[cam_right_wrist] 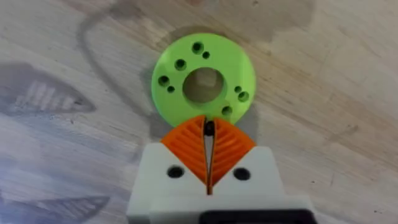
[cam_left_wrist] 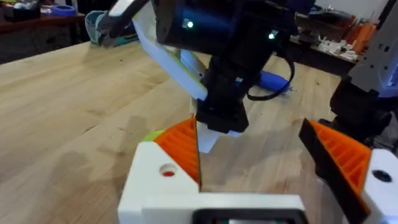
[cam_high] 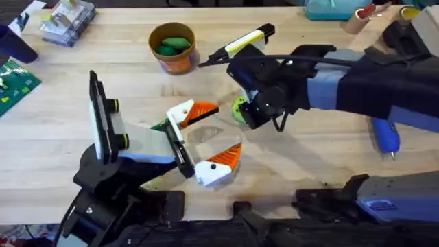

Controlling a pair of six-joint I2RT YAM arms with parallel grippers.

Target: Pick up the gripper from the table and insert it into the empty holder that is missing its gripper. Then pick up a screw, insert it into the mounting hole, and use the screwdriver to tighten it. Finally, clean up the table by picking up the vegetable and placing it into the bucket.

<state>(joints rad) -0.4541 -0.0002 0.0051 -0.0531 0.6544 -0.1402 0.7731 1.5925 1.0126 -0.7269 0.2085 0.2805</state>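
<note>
- Nearest the lens in the right wrist view, the right claw (cam_right_wrist: 208,155) has its orange ribbed pads pressed together with a small dark thing, seemingly a screw (cam_right_wrist: 209,129), nipped at the tips; it is poised just over the green disc (cam_right_wrist: 203,85), a flat round plate with a large centre bore and small holes around it, lying on the tabletop (cam_right_wrist: 336,74)
- The screw, I judge, is hard, light and slippery; held by so little it could twist or drop, so it wants a straight, gentle descent into one of the small holes
- The disc looks like stiff, light plastic and may slide on the wood if pushed sideways
- The left claw (cam_high: 206,140) is spread wide and carries nothing, resting low just beside the disc; it could steady the plate by its rim
- The screwdriver (cam_high: 386,134) lies on the tabletop at the right, partly under the right arm; rigid, smooth and round, it would roll, so the mid-barrel is the sound place to grip, tip left free
- The bucket (cam_high: 173,46) stands at the back with a green vegetable (cam_high: 173,44) already inside; it looks light and easily tipped
</note>
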